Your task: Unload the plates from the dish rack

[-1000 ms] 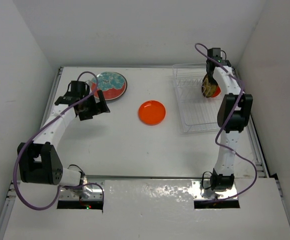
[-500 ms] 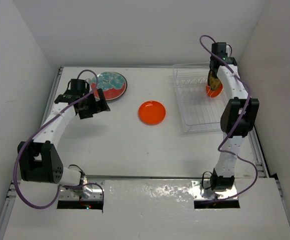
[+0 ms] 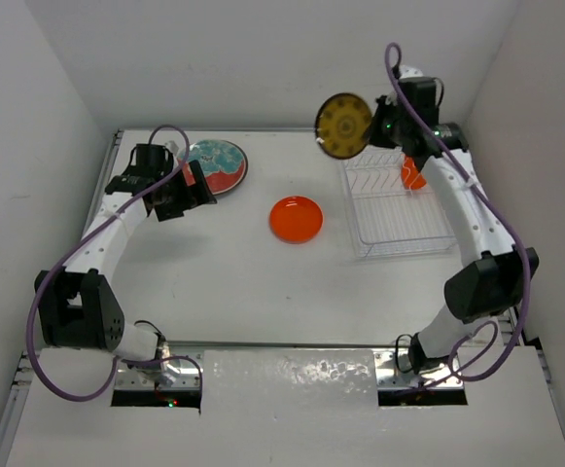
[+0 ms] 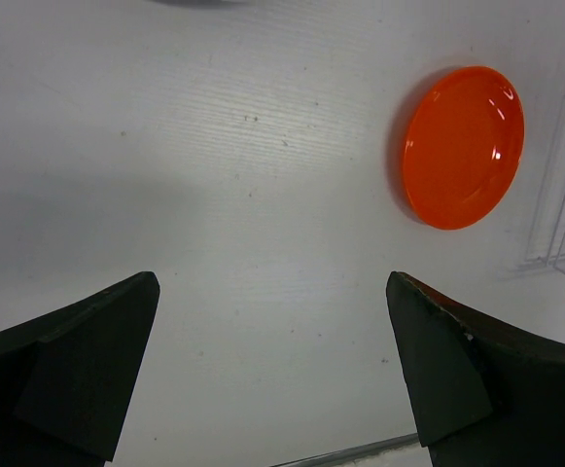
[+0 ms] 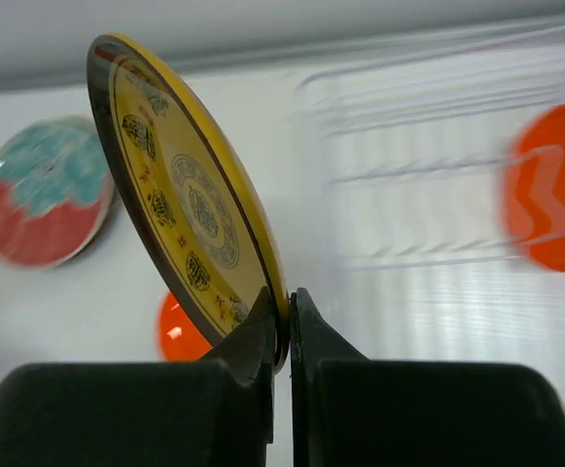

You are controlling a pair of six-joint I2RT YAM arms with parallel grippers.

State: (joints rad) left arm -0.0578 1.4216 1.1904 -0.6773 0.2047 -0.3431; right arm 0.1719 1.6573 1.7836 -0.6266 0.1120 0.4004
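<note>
Overhead camera looks down across the whole table (image 3: 263, 282); both close wrist cameras share the flat orange plate (image 4: 462, 146)

We look past the left gripper (image 4: 272, 292), whose two dark fingers (image 4: 78, 370) stand spread wide apart with nothing between them but the bare white table (image 4: 214, 146). Beyond the right finger, a glossy orange plate (image 4: 463, 146) lies flat on the table, well apart from both fingers. Just right of the plate we see a few white wires of the rack (image 4: 559, 265), cut off by the edge and not touching the plate.
</note>
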